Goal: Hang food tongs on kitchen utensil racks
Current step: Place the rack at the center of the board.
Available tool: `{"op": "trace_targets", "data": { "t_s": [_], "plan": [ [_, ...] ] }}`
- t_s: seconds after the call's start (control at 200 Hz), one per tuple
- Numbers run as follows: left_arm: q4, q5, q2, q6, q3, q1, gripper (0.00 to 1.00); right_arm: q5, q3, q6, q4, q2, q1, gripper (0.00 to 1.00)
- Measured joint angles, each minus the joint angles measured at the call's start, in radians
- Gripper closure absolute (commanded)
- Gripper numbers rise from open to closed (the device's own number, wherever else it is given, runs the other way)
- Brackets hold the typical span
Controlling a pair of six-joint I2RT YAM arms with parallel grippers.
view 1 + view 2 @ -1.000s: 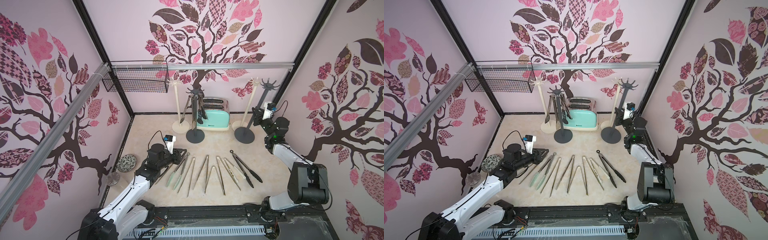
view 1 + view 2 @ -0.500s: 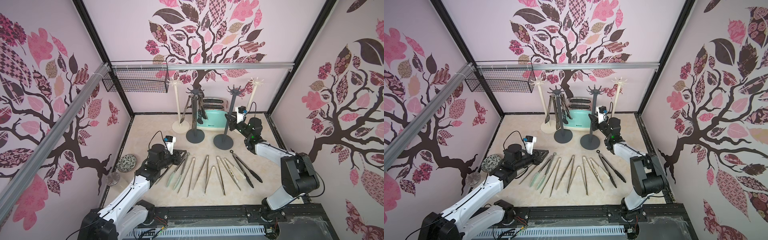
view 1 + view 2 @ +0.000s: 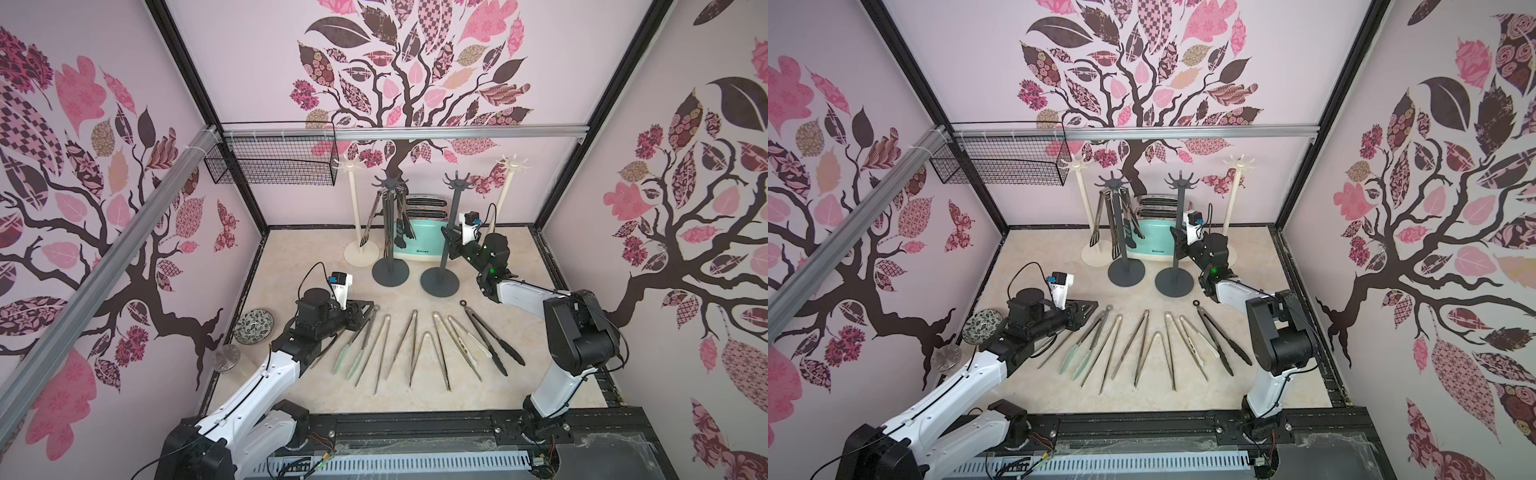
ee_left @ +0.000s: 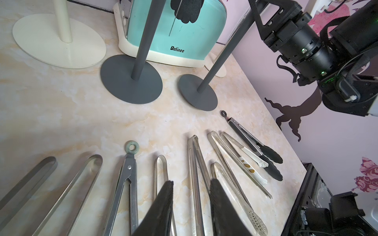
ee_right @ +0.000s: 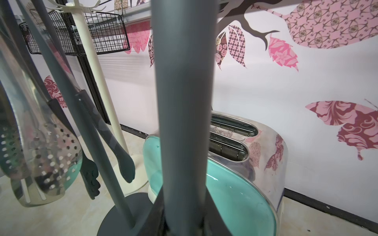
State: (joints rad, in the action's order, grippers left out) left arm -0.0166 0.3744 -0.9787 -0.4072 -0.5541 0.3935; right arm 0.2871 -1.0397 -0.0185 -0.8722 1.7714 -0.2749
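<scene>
Several food tongs (image 3: pixel 415 345) lie fanned out on the marble table (image 3: pixel 316 257), some steel, some tipped mint, cream or black. More tongs (image 3: pixel 397 220) hang on a dark grey utensil rack (image 3: pixel 390 272). My right gripper (image 3: pixel 451 245) is shut on the pole of a second dark grey rack (image 3: pixel 439 282), which fills the right wrist view (image 5: pixel 184 102). Two cream racks (image 3: pixel 352 208) (image 3: pixel 505 195) stand behind. My left gripper (image 4: pixel 191 183) hangs open and empty just above the left tongs; a ring-ended pair (image 4: pixel 131 173) lies beside it.
A mint toaster (image 3: pixel 419 245) stands behind the dark racks. A black wire basket (image 3: pixel 274 166) hangs on the back left wall. A patterned dish (image 3: pixel 253 326) and a small glass piece (image 3: pixel 226 357) sit at the table's left edge.
My right gripper has carried the dark grey rack from the back right corner leftward, to beside the other dark grey rack. The left arm has not moved.
</scene>
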Motion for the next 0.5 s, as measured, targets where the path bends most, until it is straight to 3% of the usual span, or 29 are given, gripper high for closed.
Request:
{"op": "trace_targets", "data": {
  "t_s": [0.5],
  "plan": [
    [0.0,-0.007,0.0,0.001,0.0,0.005,0.67,-0.014,-0.128,0.036,-0.028,0.134,-0.043,1.0]
  ]
}}
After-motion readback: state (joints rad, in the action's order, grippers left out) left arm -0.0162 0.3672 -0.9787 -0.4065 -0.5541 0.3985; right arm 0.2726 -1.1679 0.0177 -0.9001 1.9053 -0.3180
